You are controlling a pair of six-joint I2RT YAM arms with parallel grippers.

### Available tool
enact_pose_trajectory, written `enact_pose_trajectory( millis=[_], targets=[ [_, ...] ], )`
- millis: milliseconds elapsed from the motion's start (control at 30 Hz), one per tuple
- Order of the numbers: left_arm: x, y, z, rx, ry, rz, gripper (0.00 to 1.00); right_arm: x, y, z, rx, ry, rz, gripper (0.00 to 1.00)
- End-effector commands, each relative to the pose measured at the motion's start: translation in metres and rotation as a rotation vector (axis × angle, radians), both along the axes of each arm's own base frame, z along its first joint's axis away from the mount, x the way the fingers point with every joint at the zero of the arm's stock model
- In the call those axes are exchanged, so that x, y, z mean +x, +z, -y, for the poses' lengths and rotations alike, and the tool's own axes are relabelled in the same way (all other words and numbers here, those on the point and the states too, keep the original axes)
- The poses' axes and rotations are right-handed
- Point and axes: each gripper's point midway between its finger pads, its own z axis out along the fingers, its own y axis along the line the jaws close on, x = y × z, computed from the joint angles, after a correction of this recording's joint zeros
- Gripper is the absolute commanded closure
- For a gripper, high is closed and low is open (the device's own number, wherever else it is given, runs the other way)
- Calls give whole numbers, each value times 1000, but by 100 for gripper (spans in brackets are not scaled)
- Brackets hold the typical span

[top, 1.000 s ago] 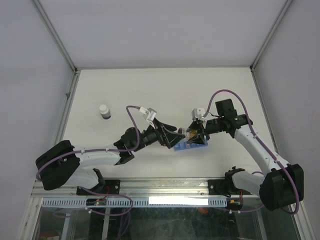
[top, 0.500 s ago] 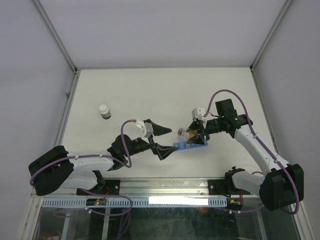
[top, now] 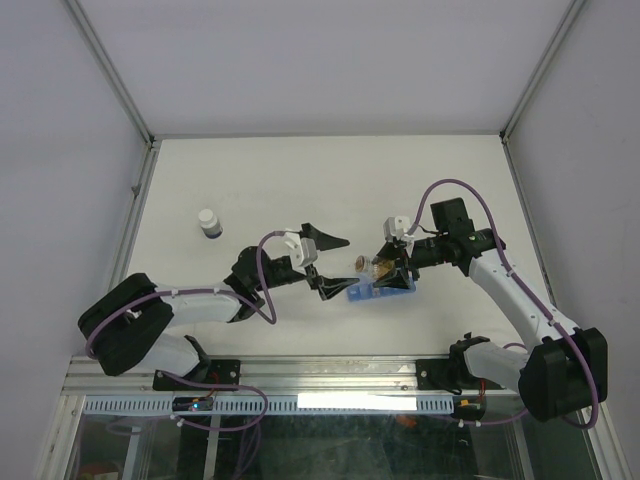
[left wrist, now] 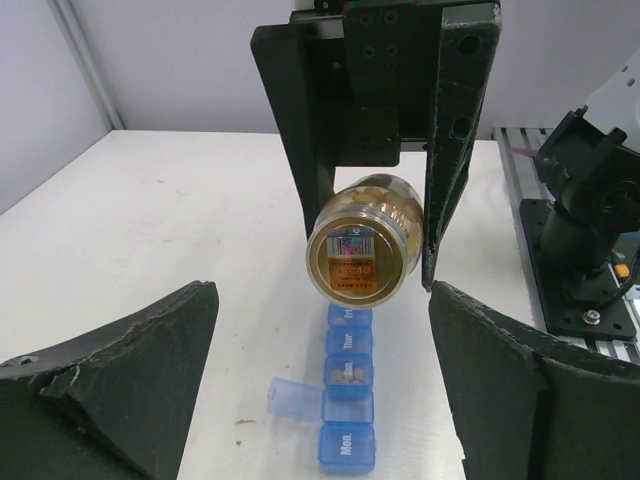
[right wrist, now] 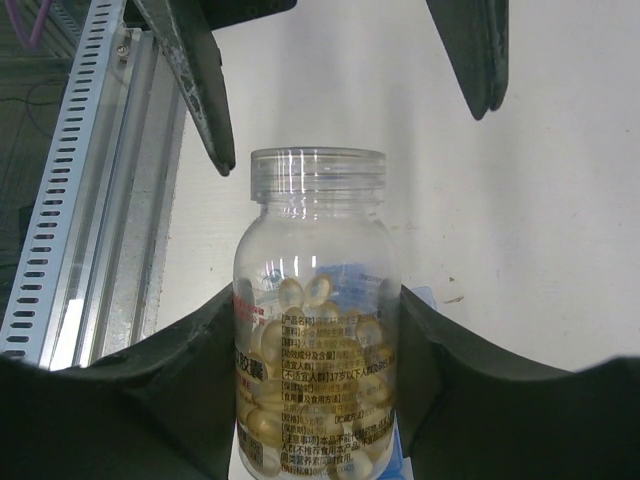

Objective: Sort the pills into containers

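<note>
The containers, a blue organiser strip (left wrist: pixel 348 400) (top: pixel 364 293), lie on the table pointing away from my left gripper (left wrist: pixel 322 296). One lid (left wrist: pixel 294 397) is flipped open to the left over an empty compartment, and the compartment behind it holds small pills (left wrist: pixel 348 373). My left gripper (top: pixel 328 265) is open and holds nothing, a short way left of the strip. My right gripper (right wrist: pixel 315 340) (top: pixel 392 272) is shut on a clear pill bottle (right wrist: pixel 315 330) (left wrist: pixel 362 240) of yellowish capsules, tipped on its side just above the strip's far end, clear cap toward the left gripper.
A small white-capped vial (top: pixel 209 222) stands at the table's left. The right arm's base (left wrist: pixel 590 250) and the metal rail (right wrist: pixel 70 200) run along the near edge. White walls close off the table's (top: pixel 330 180) back and sides.
My left gripper has pulled back left from the organiser strip, then shifted slightly up and toward it again, jaws a little narrower. The right gripper and bottle have not moved.
</note>
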Motion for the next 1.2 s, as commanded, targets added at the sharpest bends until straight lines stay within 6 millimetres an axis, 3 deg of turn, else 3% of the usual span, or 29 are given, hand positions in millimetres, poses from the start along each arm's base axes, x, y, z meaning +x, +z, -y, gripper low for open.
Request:
enact_pose_trajectory(
  millis=[0,367,867,1033,1167],
  targets=[
    [-8,23,10,-59,-98,56,13,0,19,-6,52,36,52,100],
    [-2,21,24,-79,-131,-7,25,0,18,-6,52,38,49,100],
    [4,29,22,-101,-110,-36,43,0,17,-6,51,39,47,100],
    [2,30,24,-108,-130,-77,51,0,17,-6,49,38,45,100],
    [-1,34,24,-127,-144,-121,65,0,17,-6,47,37,44,100]
  ],
)
